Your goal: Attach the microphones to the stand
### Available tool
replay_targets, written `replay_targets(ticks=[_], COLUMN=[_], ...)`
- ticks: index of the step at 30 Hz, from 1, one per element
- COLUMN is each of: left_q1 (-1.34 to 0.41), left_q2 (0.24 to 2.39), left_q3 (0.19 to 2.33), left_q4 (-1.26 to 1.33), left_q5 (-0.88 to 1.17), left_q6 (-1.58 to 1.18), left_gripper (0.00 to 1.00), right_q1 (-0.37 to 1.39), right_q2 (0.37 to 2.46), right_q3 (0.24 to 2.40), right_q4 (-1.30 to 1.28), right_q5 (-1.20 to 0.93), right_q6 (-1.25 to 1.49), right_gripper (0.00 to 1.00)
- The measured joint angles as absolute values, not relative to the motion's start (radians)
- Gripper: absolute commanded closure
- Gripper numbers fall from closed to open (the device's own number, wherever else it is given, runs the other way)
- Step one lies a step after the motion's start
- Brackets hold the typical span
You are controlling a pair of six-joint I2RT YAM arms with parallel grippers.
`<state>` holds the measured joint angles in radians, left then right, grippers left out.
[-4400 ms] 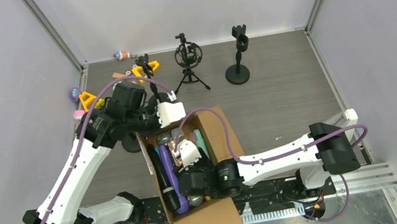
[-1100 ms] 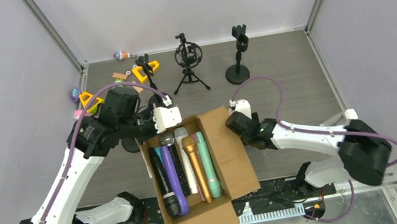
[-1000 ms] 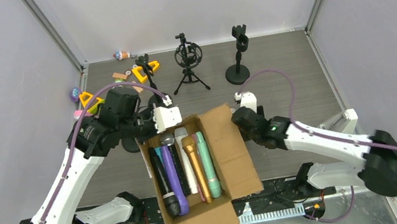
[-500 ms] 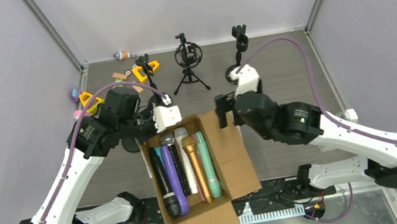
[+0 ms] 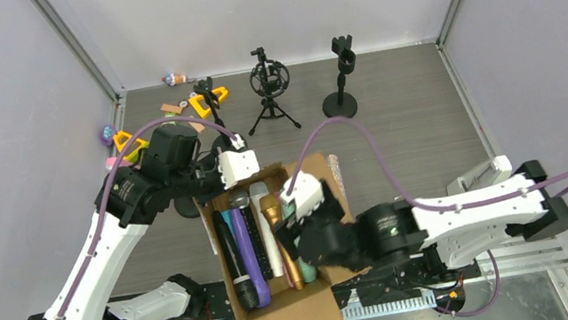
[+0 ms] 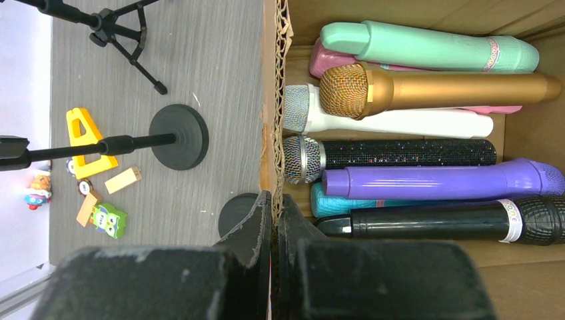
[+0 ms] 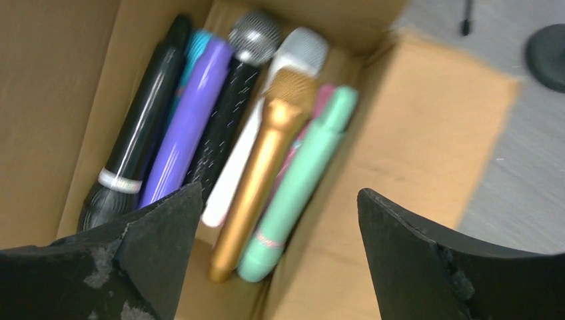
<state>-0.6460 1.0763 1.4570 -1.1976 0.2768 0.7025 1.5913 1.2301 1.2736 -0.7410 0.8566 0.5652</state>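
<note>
Several microphones lie side by side in an open cardboard box (image 5: 344, 240): mint green (image 6: 433, 47), pink (image 6: 321, 61), gold (image 6: 440, 87), white (image 6: 400, 124), black glitter with a silver head (image 6: 400, 153), purple (image 6: 440, 181), cyan (image 6: 336, 201) and black (image 6: 433, 221). My left gripper (image 6: 274, 208) is shut on the box's far wall, seen from above too (image 5: 216, 192). My right gripper (image 7: 280, 193) hangs open over the box, above the gold (image 7: 263, 173) and mint green (image 7: 300, 180) microphones, touching nothing. A black round-base stand (image 5: 338, 75) rises at the back.
A tripod with a shock mount (image 5: 267, 86) and another black stand (image 5: 209, 101) are at the back, left of the round-base stand. Yellow clamps (image 5: 125, 141) and small toys (image 5: 177, 78) litter the back left. A pale glittery slim thing (image 5: 336, 171) lies beside the box's right flap.
My right arm has swung back from the far side near the round-base stand to hang over the box, jaws still wide. The left arm and the box have not moved.
</note>
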Motion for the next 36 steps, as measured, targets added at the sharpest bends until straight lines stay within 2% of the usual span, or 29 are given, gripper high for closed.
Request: replay_targets(ticks=[3, 6, 14, 21, 27, 30, 33, 36], left_q1=[-0.646, -0.646, -0.646, -0.646, -0.646, -0.646, -0.646, -0.646], left_q2=[1.077, 1.078, 1.083, 1.082, 1.076, 1.072, 1.063, 1.048], left_q3=[1.457, 1.460, 1.477, 1.477, 1.477, 1.477, 1.475, 1.469], left_q4=[-1.197, -1.198, -1.209, -1.211, -1.218, -1.223, -1.223, -1.222], left_q5=[0.277, 0.276, 0.278, 0.280, 0.279, 0.279, 0.279, 0.281], left_q6=[0.694, 0.690, 0.688, 0.690, 0.690, 0.691, 0.692, 0.692], left_gripper=[1.00, 1.00, 1.00, 1.00, 1.00, 1.00, 1.00, 1.00], right_q1=[1.664, 1.682, 1.623, 1.568, 1.563, 1.562, 1.562, 1.562], right_q2=[1.306, 1.368, 1.481, 1.559, 1.607, 1.617, 1.618, 1.602], right_q3=[1.216, 1.170, 1.124, 1.089, 1.090, 1.100, 1.106, 1.107], right_q4=[-0.680, -0.633, -0.516, -0.459, -0.414, -0.407, -0.405, -0.413], right_q5=[0.857, 0.842, 0.778, 0.720, 0.697, 0.696, 0.695, 0.696], right_q6=[0.597, 0.627, 0.689, 0.720, 0.725, 0.722, 0.719, 0.717], right_gripper=[0.19, 0.21, 0.36, 0.42, 0.51, 0.61, 0.77, 0.87])
